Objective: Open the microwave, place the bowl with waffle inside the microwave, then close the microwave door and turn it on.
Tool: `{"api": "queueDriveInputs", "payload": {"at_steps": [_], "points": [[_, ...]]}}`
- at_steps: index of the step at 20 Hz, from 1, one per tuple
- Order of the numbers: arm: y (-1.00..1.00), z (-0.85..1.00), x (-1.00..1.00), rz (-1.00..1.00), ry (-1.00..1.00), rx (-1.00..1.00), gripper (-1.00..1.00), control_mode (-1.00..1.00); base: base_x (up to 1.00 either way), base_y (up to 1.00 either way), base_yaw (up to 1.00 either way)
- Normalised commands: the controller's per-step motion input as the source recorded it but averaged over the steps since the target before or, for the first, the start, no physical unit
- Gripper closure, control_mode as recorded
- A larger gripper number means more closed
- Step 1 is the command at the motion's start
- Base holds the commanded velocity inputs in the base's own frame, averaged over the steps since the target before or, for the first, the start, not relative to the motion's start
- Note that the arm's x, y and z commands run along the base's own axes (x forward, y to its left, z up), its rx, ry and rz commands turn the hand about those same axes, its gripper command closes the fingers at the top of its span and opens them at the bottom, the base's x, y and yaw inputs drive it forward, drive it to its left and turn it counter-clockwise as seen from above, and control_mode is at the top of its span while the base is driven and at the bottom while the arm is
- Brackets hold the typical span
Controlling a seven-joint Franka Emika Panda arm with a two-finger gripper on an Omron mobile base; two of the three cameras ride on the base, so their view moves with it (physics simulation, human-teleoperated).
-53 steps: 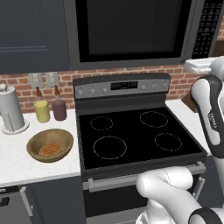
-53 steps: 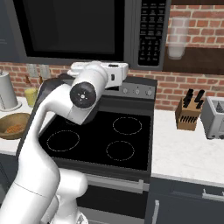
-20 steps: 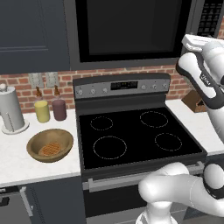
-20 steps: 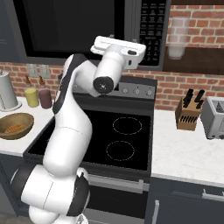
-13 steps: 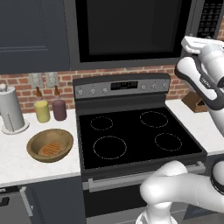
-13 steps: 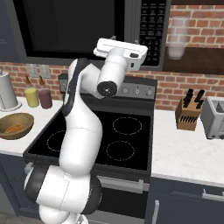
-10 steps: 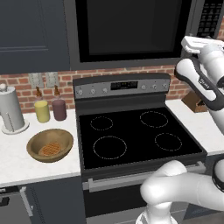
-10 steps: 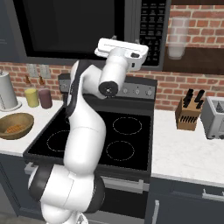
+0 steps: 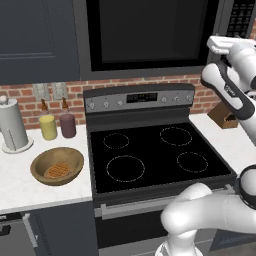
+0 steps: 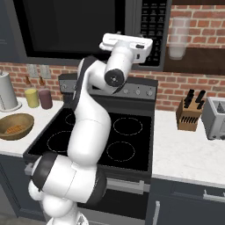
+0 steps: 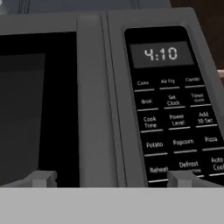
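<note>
A home kitchen. A black glass-top stove (image 9: 150, 152) with four burner rings sits between white counters (image 10: 189, 151), and everything else gathers around it. The microwave (image 9: 150, 35) hangs above the stove, its keypad clock reading 4:10. A red brick backsplash (image 9: 50, 92) runs behind the stove. Left of it stand a paper towel roll (image 9: 12, 125) and two jars (image 9: 57, 125); right of it, a knife block (image 10: 190, 112) and toaster (image 10: 216, 117). Dark cabinets (image 9: 37, 40) hang above left.

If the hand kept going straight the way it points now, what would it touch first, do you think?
Probably the microwave door, at its right edge beside the keypad; the hand faces it squarely, though the depth is unclear.
</note>
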Motion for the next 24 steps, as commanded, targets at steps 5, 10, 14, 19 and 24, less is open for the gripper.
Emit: {"api": "queueDriveInputs", "payload": {"at_steps": [5,10,14,19,24], "points": [[0.06,0.05,0.11,0.0,0.15,-0.04,-1.0,-1.0,0.0,0.0,0.0],[0.07,0.0,0.05,0.0,0.03,-0.01,-1.0,-1.0,0.0,0.0,0.0],[0.02,0.0,0.11,0.02,0.0,0.0,-1.0,-1.0,0.0,0.0,0.0],[0.0,-0.01,0.38,0.07,0.0,0.0,-1.0,-1.0,0.0,0.0,0.0],[0.0,-0.06,0.58,0.13,0.0,0.0,-1.0,-1.0,0.0,0.0,0.0]]}}
